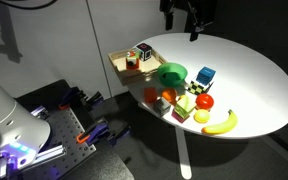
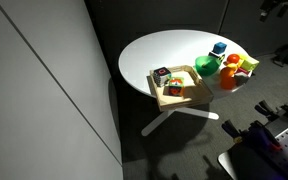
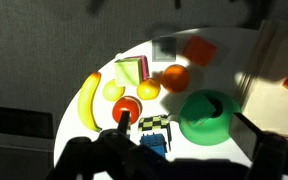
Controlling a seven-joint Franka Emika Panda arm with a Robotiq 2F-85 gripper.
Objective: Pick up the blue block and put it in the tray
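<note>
Banana (image 1: 221, 122) is lying nearest, along the table (image 1: 254, 70) edge in an exterior view. A tomato (image 1: 204, 101) is sitting just behind it, and a green block (image 3: 131, 72) is showing among the fruit in the wrist view.

Next in, the blue block (image 1: 205, 77) is sitting on a checkered cube just beside the green bowl (image 1: 171, 72), a bit in from the edge, free on top.

Past the bowl, the tray (image 1: 134, 60) is resting right at the table edge and holding a multicoloured cube (image 1: 142, 55).

Up above, the gripper (image 1: 191, 25) is hanging high over the bowl and fruit, well apart from the block. The jaws are fully open. Nothing is showing between them.

Step in hand, judging from this: the approach, with the grasp not yet started. The next move is calling for travel across to above the blue block, jaws spread, and a straight descent that is keeping clear of the bowl rim and tomato. Then lift and carry over the bowl to the tray, aiming for the bare part beside the cube.
</note>
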